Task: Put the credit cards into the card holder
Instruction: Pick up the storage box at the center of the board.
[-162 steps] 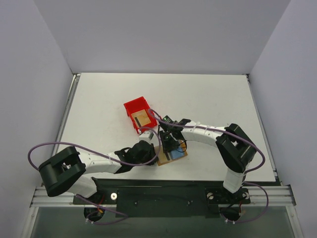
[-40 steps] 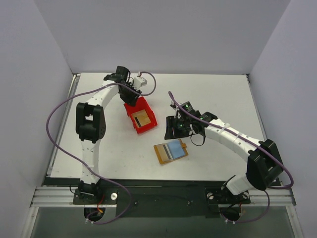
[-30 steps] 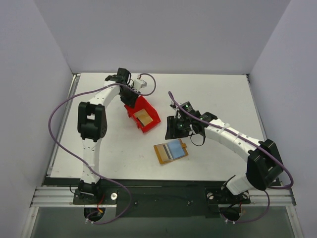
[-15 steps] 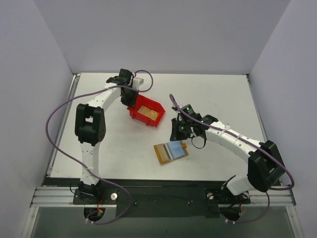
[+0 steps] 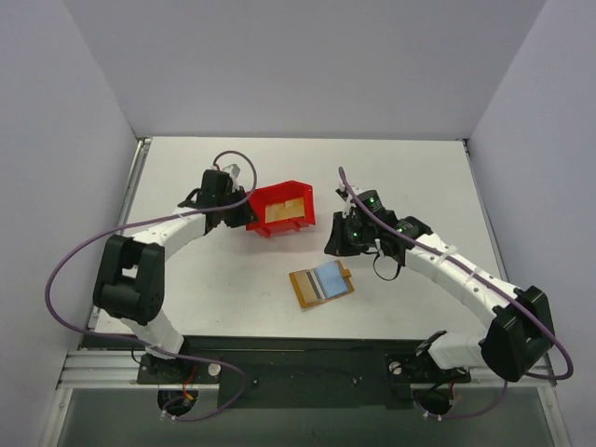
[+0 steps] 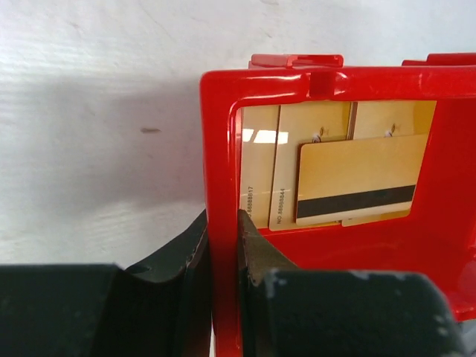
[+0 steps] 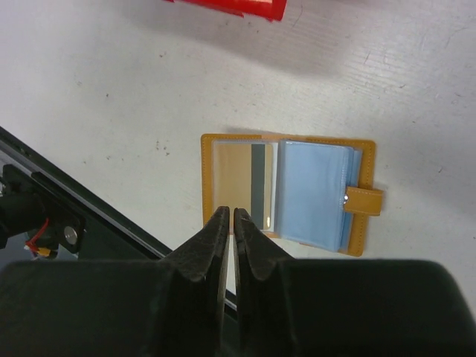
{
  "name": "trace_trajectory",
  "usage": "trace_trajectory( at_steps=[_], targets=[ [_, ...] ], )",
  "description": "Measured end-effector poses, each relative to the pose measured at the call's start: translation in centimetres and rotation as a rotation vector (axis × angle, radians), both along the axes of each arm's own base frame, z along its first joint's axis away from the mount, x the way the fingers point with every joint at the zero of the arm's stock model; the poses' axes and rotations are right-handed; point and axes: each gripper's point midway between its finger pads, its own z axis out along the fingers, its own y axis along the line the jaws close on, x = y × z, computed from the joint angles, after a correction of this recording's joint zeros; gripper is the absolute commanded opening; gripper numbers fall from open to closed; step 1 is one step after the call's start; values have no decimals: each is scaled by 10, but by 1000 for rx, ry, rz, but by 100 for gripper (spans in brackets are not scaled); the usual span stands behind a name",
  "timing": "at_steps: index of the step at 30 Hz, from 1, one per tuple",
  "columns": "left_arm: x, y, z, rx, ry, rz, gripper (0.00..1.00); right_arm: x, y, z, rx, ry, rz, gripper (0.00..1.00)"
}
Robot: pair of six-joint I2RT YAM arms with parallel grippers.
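Note:
Several tan credit cards lie in a red bin, one showing a dark stripe. My left gripper is shut on the bin's left wall and sits at the bin's left end in the top view. The orange-tan card holder lies open on the table, with its blue panel to the right and a striped card in its left pocket. My right gripper hovers over the holder's near edge, shut and empty, up and to the right of the holder in the top view.
The white table ends at a black rail just in front of the holder. Grey walls close in the left, right and back sides. Purple cables loop off both arms.
My left arm has swung toward the back and turned the red bin, which now lies crosswise and slightly further right. My right gripper has closed and shifted a little.

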Motion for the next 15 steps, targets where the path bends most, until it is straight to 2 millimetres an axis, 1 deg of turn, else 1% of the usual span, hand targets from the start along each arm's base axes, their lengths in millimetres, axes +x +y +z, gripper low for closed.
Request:
trace_trajectory(
  at_steps=[4,6,8,10,12,15],
  targets=[
    [-17,-16,6,-211,-74,54,0,0,-2,19,35,-45,-6,7],
    [-28,-21,7,-295,-110,72,0,-2,-2,29,55,-69,-1,7],
    [-40,-22,6,-329,-139,94,0,-4,-2,37,73,-87,5,6],
    [-53,-24,10,-322,-185,115,0,-6,-2,43,88,-99,15,4],
    [-67,-31,22,-303,-253,124,0,-8,-1,47,98,-109,31,4],
    [-82,-42,53,-319,-364,140,0,-11,2,52,112,-115,65,4]
  ],
)
